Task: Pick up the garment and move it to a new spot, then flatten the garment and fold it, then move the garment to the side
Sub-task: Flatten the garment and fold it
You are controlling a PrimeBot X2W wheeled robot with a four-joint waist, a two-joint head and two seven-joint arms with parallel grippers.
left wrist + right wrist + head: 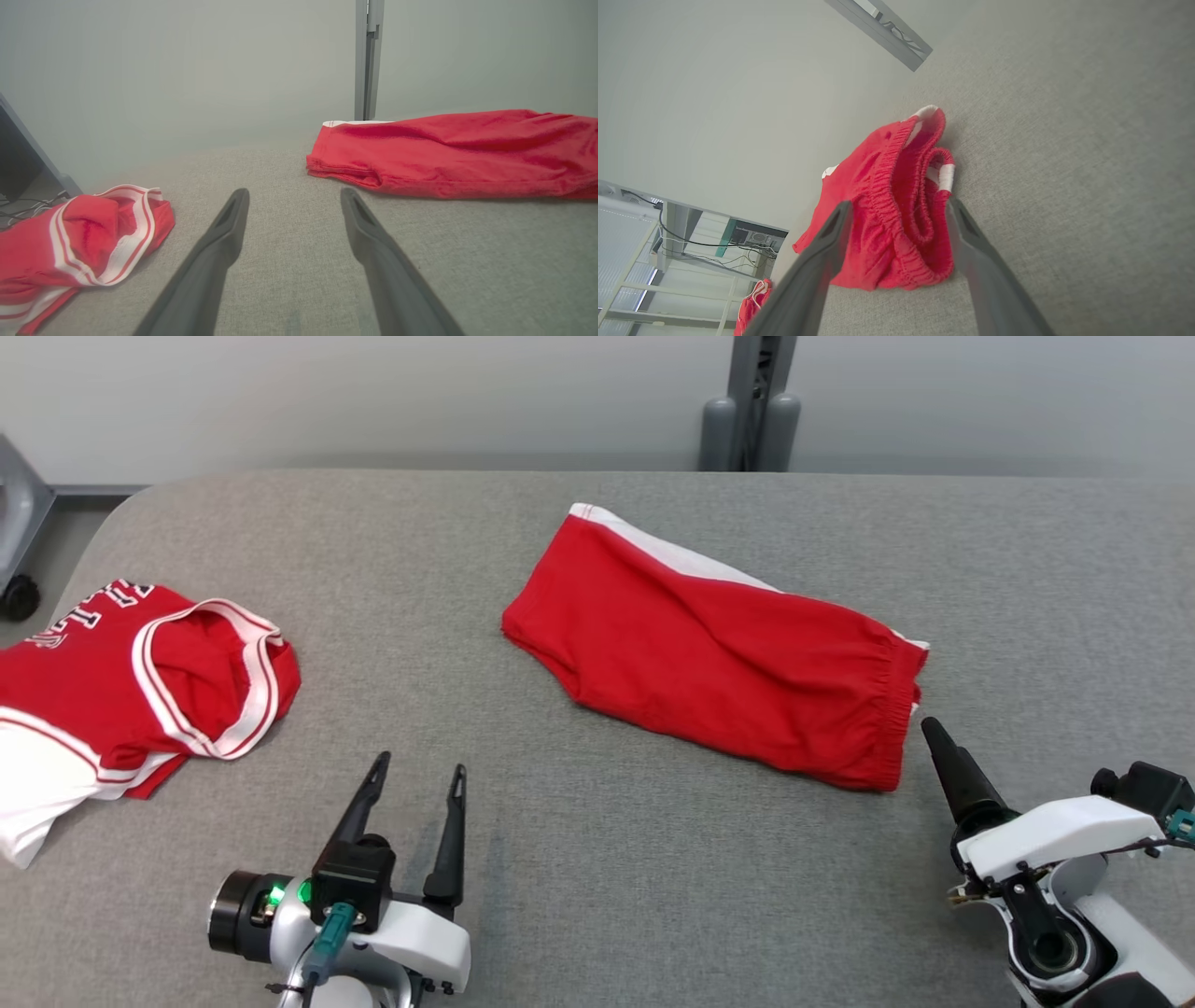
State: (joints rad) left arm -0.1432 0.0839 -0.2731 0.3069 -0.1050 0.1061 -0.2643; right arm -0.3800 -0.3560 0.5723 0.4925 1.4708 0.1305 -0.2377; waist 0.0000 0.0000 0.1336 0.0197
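The red shorts [719, 658] sit pretty much dead centre in the head view, lying slantwise on the grey cloth-covered table [597, 896]. The leg hem is toward the upper left and the elastic waistband [898, 695] toward the lower right, with a white side stripe [672, 553] along the far edge. They look doubled over along their length, flat-ish with a few soft ridges. My guess is they're light, floppy jersey-knit stuff, not slippery or fragile, but they'll sag and unfold the second one corner gets lifted. The gathered waistband looks like the best place to take hold, since it's the thickest, bunchiest part and stands up off the table a bit, so a finger can get under it. A second pinch at the hem end would stop the whole thing swinging. The right gripper [897, 207] is at the lower right of the head view with its fingers spread wide. In its wrist view the waistband sits right in the gap past the tips. It looks just short of touching, though I can't say for sure, and it's holding nothing. The left gripper [420, 767] is at the lower left, fingers also spread and empty, hovering over bare table well apart from the shorts. There's also a red-and-white basketball jersey [140, 681] crumpled at the left edge.
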